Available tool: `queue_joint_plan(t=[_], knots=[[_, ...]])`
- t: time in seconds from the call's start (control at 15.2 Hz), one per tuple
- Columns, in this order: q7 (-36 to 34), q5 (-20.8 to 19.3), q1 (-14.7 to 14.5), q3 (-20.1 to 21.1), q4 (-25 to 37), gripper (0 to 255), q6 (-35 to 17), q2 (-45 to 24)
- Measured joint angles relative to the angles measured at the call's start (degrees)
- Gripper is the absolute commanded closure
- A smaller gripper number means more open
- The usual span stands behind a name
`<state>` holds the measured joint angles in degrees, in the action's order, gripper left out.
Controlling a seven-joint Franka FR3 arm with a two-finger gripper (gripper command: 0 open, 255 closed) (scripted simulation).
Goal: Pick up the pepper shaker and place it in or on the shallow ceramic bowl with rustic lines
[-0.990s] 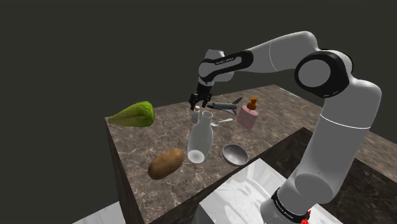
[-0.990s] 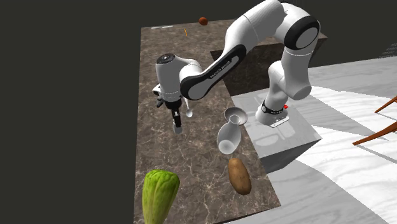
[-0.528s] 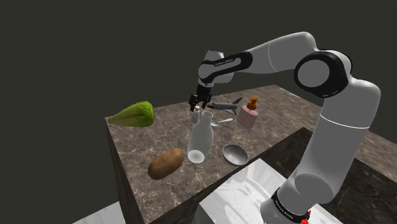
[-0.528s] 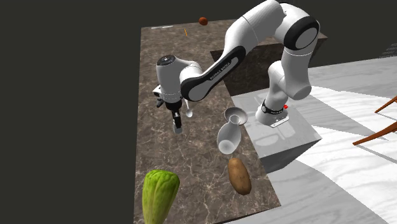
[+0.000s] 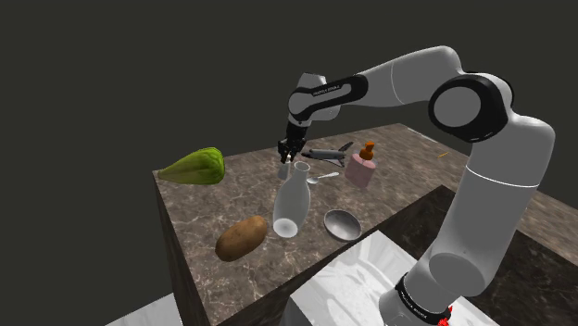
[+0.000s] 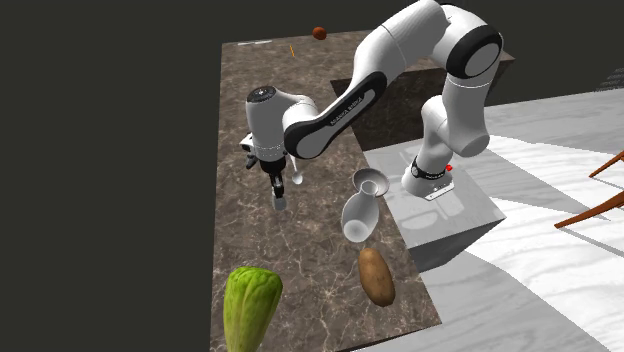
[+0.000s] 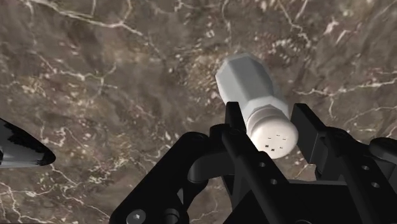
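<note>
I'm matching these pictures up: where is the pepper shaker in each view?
Shoulder view: pepper shaker upper middle, left of the vase's neck.
Second exterior view: pepper shaker left of middle, under the gripper.
Wrist view: pepper shaker clasped between the fingers.
Shared landmark: the black gripper.

Not much to read in this one, tbh. The only writing I spotted was a short line of white print on the dark band [image 5: 326, 90] of the arm [image 5: 408, 79], up by the wrist, and it was way too small to make out. The same print showed from the second exterior view on the dark forearm section [image 6: 335, 115], equally unreadable.
</note>
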<state>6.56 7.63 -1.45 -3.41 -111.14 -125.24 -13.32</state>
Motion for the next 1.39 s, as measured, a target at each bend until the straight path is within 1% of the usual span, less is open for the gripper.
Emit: queue_joint_plan(t=[0.2, 0.4, 1.39], knots=[[0.03, 0.01, 0.01, 0.0, 0.05, 255, 0.01, 0.0], [-0.06, -0.16, 0.09, -0.1, 0.72, 255, 1.47, 0.54], [-1.59, -1.09, -0.03, -0.23, 7.44, 255, 11.95, 4.38]])
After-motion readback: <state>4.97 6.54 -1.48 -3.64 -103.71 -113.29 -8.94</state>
